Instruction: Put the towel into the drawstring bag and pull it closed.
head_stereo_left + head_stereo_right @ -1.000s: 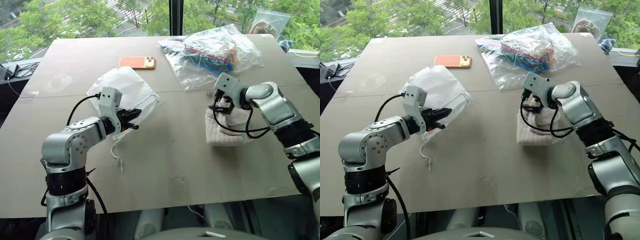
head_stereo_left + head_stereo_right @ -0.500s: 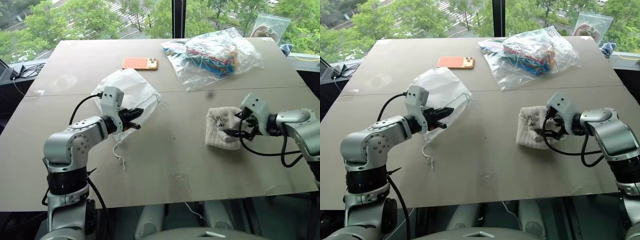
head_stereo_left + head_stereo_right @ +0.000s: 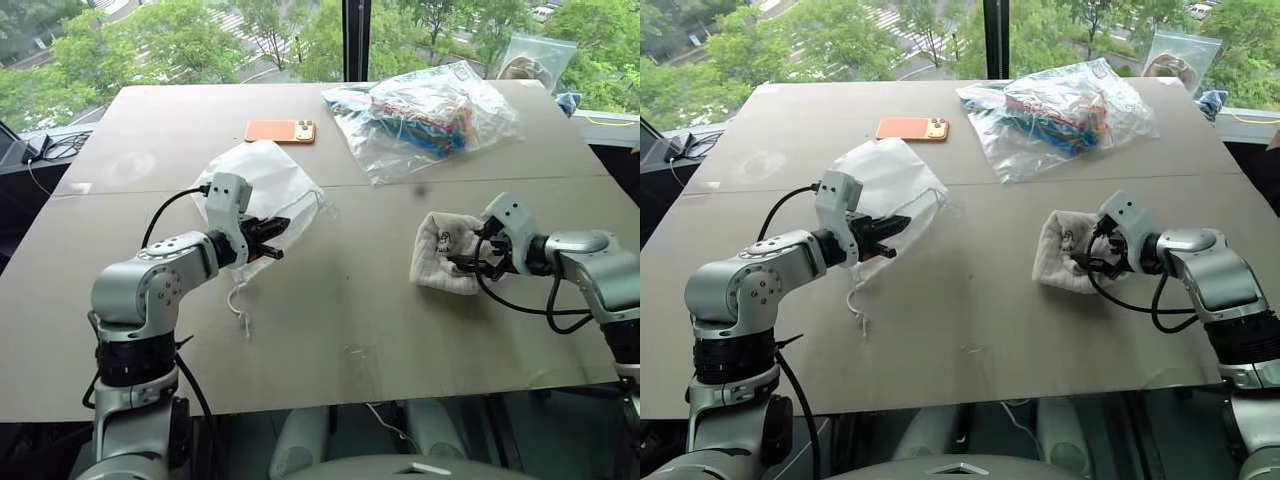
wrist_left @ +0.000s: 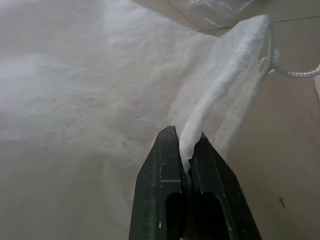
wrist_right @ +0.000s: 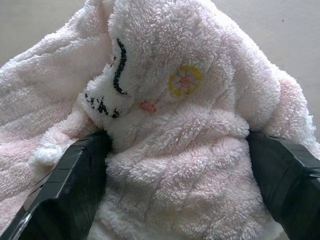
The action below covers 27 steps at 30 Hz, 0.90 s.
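- Left claw clamped tight on a pinched fold of the drawstring bag, right at the rim of its mouth; thin white fabric squeezed between the two black fingers.
- Bag lies on the left half of the surface, mostly flat, rim lifted where the claw grips it.
- White cord trails from the bag toward the near edge; another cord loop sits at the far corner of the mouth.
- Towel on the right half of the surface, well apart from the bag; fluffy, pale pink-white, bunched, with a small embroidered face.
- Right claw jaws wide apart, one finger on each side of the towel, pads touching the pile; can't tell whether it's squeezed.
- Towel rests on the surface, not in the bag.
- Orange phone lies flat beyond the bag.
- Clear plastic bag of colourful items toward the far right of the surface, beyond the towel.
- Another small clear bag at the far right edge by the window.
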### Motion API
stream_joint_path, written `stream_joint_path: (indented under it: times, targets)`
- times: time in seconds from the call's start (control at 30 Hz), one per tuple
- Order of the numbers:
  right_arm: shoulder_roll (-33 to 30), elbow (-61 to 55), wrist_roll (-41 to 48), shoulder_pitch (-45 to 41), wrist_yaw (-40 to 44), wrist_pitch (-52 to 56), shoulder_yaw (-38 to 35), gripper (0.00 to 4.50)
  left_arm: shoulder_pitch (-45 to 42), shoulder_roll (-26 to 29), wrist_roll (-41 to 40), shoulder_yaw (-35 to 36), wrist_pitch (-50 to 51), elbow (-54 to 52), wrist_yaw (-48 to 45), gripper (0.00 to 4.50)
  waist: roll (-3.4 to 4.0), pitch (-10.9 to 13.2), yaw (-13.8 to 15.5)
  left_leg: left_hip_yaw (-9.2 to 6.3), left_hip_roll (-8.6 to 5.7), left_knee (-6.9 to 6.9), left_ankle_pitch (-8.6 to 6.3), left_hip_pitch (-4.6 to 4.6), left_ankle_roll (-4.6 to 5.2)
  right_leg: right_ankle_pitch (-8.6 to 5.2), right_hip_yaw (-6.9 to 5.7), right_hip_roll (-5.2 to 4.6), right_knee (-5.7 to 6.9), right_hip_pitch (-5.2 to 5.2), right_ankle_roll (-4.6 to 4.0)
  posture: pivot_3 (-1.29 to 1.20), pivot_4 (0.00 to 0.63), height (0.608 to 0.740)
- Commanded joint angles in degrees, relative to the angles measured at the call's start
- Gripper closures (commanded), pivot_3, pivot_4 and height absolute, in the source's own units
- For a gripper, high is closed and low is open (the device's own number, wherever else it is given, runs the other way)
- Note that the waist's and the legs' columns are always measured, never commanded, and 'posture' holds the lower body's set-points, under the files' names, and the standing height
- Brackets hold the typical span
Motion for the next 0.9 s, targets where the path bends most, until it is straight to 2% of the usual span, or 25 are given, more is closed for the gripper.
stream_joint_path:
  times: [0.03,0.3,0.67,0.9]
  targets:
    - [0.6,-0.6,1.5,-0.1,-0.6,1.3,-2.6,0.0,0.0,1.0,-0.8,1.1,-0.9,-2.1,-0.1,4.42,0.0,0.0,0.0,0.0,0.0,0.0,0.0,0.0,0.0,0.0,0.0,0.0,0.01,0.0,0.0,0.0,0.15,0.74]
    - [0.3,-2.8,4.6,-2.5,-2.7,3.7,-7.9,0.0,0.7,1.1,-1.1,1.7,-1.1,-2.4,-0.1,4.42,0.02,0.0,0.0,-0.01,0.0,0.0,0.0,-0.03,0.0,0.01,0.02,0.0,-0.01,-0.02,0.0,0.0,0.15,0.74]
    - [-0.9,-0.9,1.7,-2.5,-3.0,2.8,-3.6,0.0,1.6,1.3,-1.8,2.4,-0.7,-3.8,0.5,4.42,0.03,0.0,0.0,0.0,0.0,-0.04,0.0,-0.04,0.0,0.0,0.02,0.0,-0.08,-0.02,0.0,0.0,0.15,0.74]
    - [-0.4,-1.1,5.6,-2.1,-2.2,7.9,-5.9,0.0,2.1,1.1,-2.3,2.9,-0.5,-4.2,1.1,4.42,0.02,0.0,0.0,-0.01,0.01,-0.05,0.0,-0.05,0.0,0.0,0.01,0.0,-0.1,-0.02,0.0,0.0,0.15,0.74]
